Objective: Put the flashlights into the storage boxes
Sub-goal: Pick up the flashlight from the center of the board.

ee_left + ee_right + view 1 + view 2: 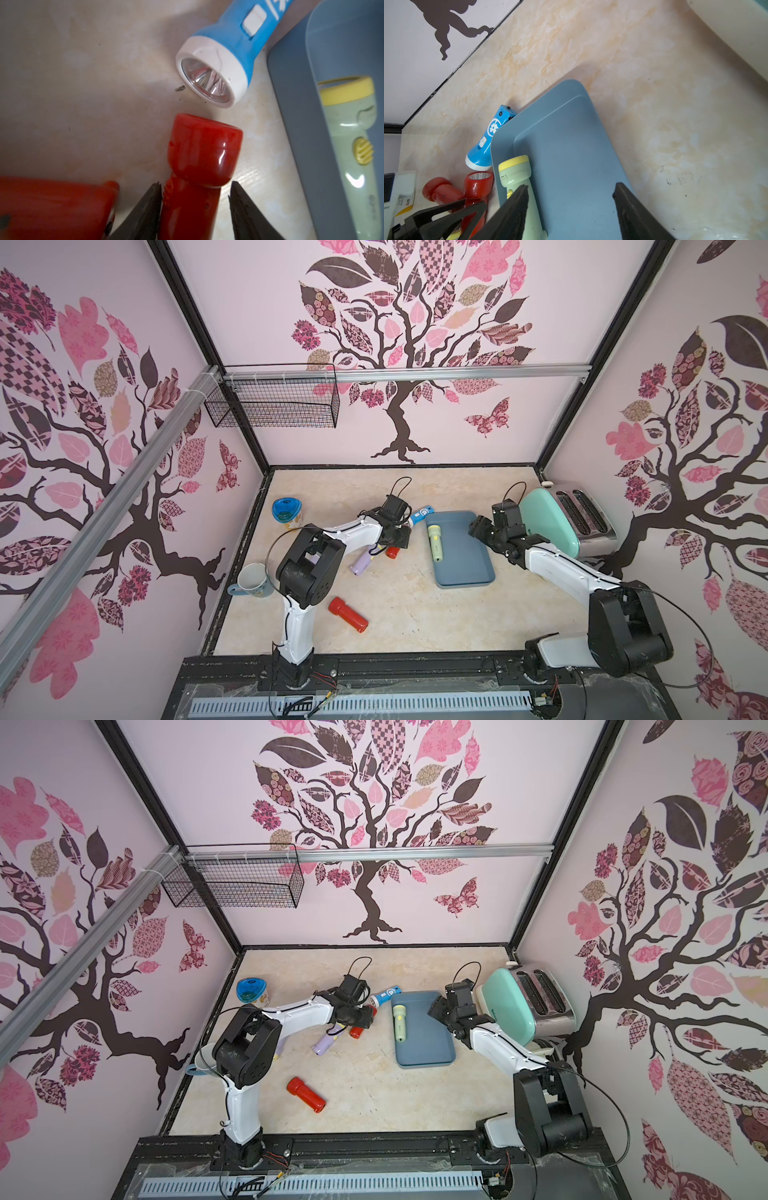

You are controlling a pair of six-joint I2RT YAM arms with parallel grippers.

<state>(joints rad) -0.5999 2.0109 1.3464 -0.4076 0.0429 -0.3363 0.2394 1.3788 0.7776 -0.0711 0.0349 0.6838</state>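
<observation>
Marble-pattern table [415,614]: left tool [195,184] straddles red flashlight [203,149] left of slate-blue tray [465,572], jaws spread, not yet clamped. Right tool [571,185] spread, empty, above tray holding pale green flashlight [435,541]. Risk: glossy round body may roll out under off-centre closure.

Mint-green toaster [550,522] at back right, blue-lidded jar [286,509] back left, white mug [252,580], wire basket [274,406] on rail
</observation>
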